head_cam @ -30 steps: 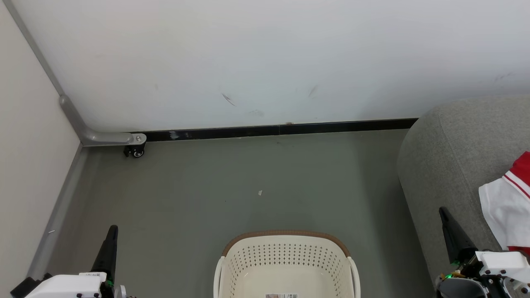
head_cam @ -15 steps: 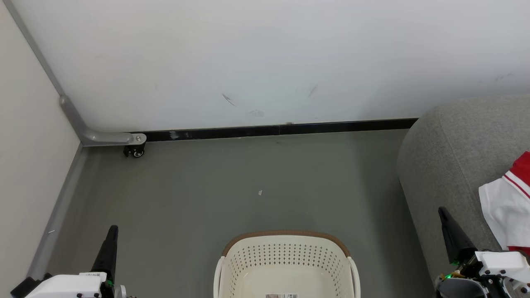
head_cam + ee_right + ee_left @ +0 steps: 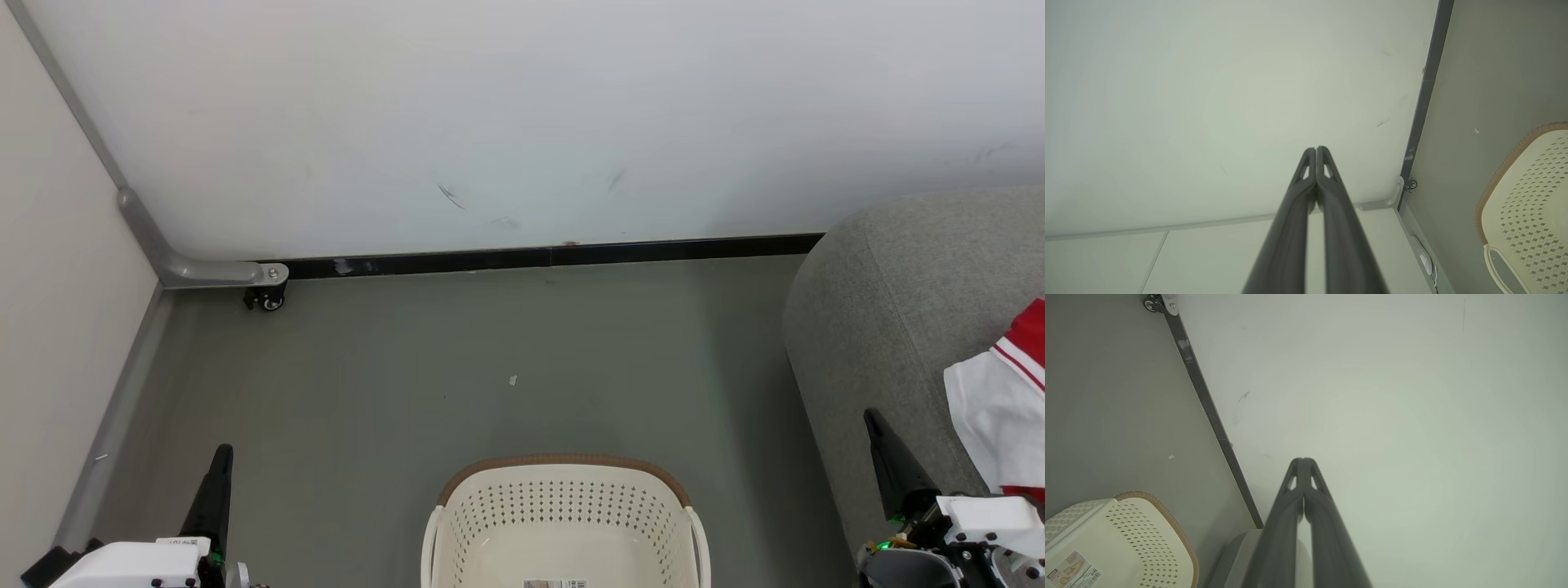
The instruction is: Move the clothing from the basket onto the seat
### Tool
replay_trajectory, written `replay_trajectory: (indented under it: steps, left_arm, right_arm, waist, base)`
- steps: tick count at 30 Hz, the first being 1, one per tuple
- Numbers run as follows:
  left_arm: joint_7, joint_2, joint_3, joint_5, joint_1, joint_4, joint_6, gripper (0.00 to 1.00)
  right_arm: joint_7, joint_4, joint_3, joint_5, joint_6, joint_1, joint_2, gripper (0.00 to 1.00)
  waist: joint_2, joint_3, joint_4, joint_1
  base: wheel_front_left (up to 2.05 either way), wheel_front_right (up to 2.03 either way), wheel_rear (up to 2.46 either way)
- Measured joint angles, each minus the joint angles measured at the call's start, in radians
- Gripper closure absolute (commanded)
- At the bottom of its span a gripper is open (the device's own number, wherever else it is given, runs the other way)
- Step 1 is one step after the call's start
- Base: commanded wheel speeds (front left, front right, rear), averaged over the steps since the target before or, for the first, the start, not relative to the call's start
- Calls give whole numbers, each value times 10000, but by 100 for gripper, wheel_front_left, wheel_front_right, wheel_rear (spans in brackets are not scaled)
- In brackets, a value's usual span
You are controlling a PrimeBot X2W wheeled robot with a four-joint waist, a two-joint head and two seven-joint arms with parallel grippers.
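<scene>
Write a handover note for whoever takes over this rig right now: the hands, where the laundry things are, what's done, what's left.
Left hand: shut, holding nothing, left of the basket.
Right hand: shut, holding nothing, beside the seat.
Clothing: red-and-white, lying on the seat.
Done: the basket's visible part holds no clothing; its bottom sticker shows.
Left: move the clothing from the seat into the basket.

clothing (image 3: pixel 1000 408) on seat (image 3: pixel 882 310), right of basket (image 3: pixel 563 498).
</scene>
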Motion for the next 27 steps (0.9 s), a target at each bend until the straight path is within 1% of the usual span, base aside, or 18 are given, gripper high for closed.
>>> replay_trajectory:
  steps: [27]
  left_arm:
    - [0, 0, -2, -44, 0, -2, 2, 100]
  right_arm:
    - [56, 6, -48, -19, 0, 0, 52, 100]
  waist:
    - [0, 0, 0, -1]
  base:
    - [0, 0, 0]
